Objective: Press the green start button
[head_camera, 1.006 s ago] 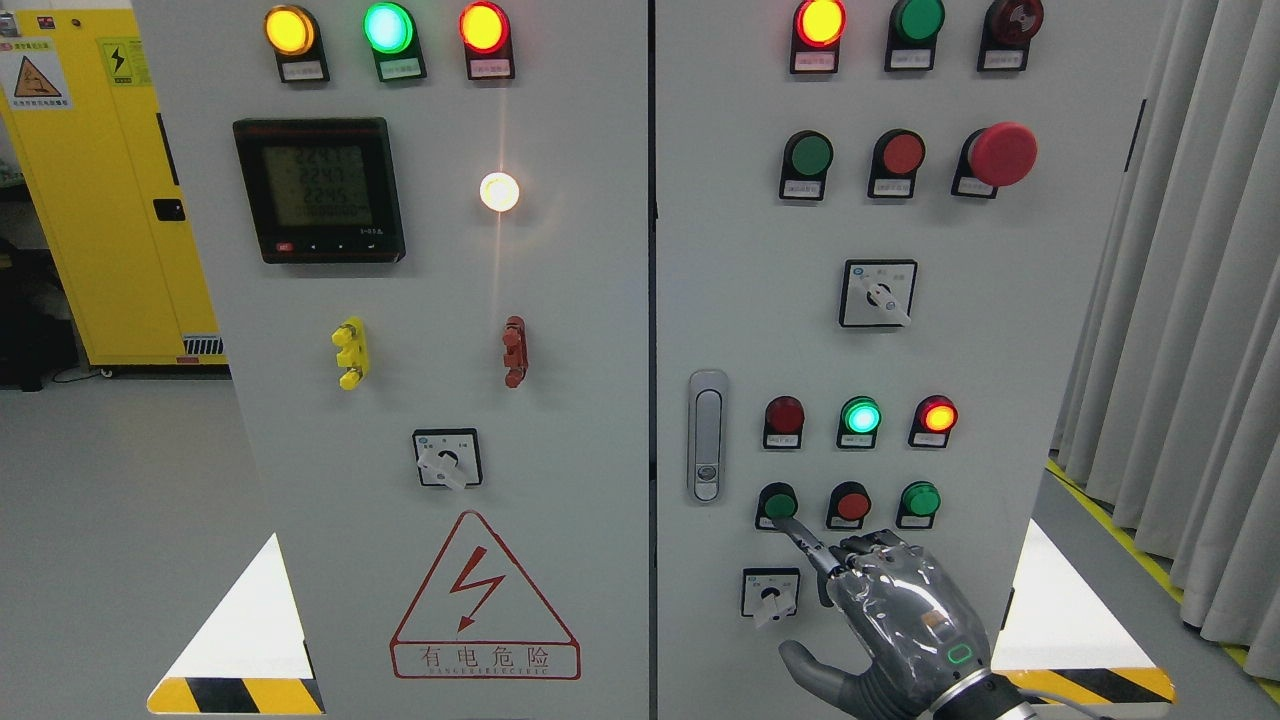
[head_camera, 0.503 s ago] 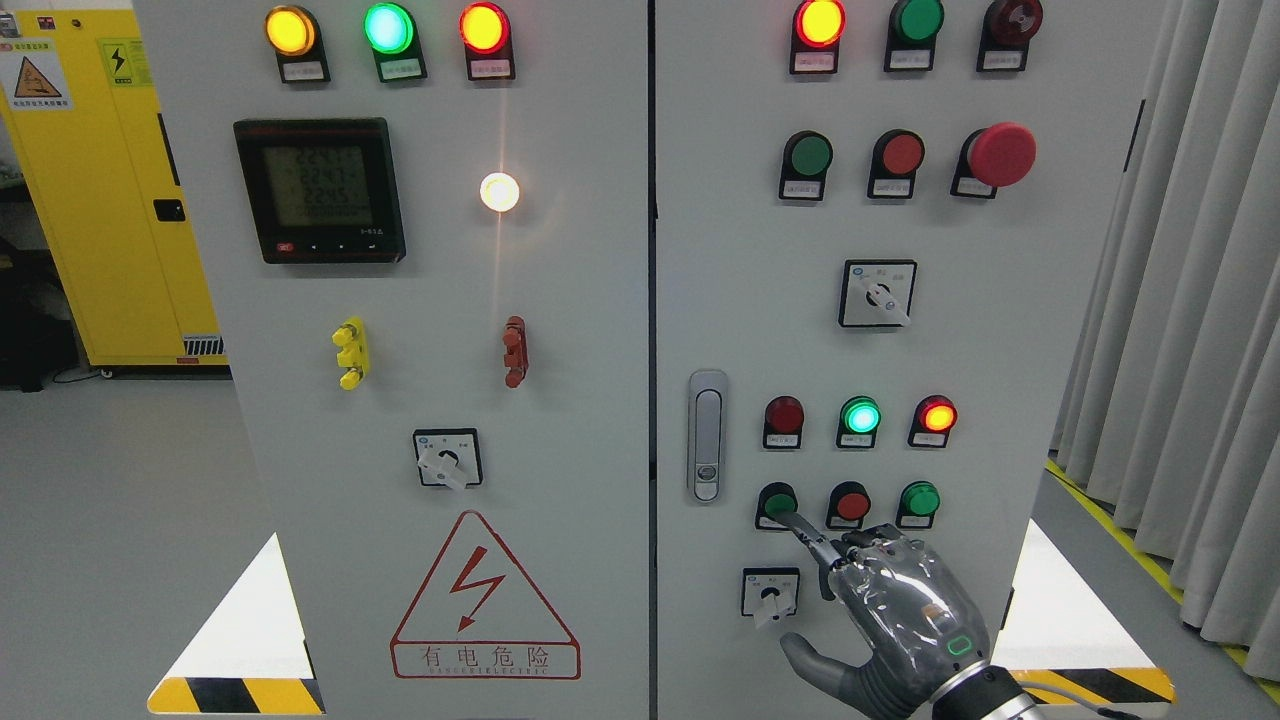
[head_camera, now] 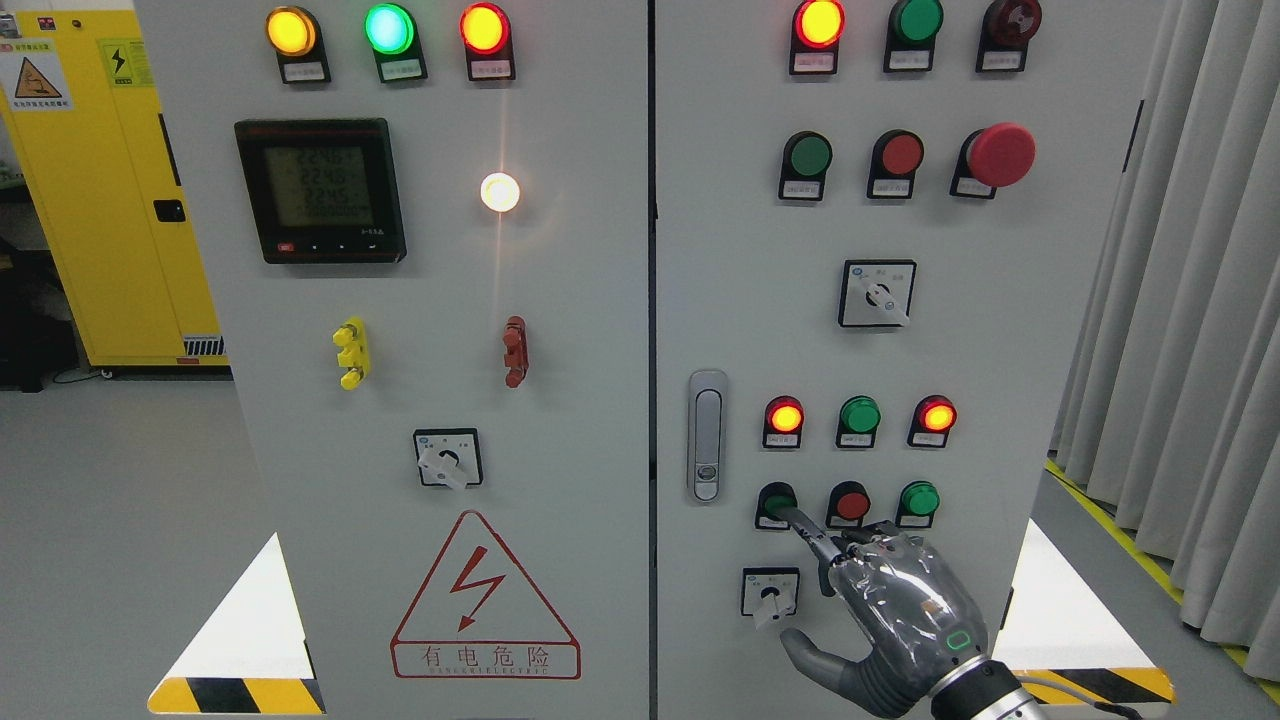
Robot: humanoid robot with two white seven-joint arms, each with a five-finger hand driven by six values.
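Right robot hand (head_camera: 890, 610), index finger (head_camera: 808, 533) straight out, other fingers curled, thumb spread, gripping nothing; fingertip on the green start button (head_camera: 776, 502), leftmost of the bottom button row on the right cabinet door (head_camera: 1000, 330). Probably stiff, sprung, short travel: square push at centre, no grasp

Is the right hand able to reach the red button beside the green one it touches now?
Probably yes. The right hand has its fingertip on the green button, and the red button sits just to the right in the same row, with nothing in between.
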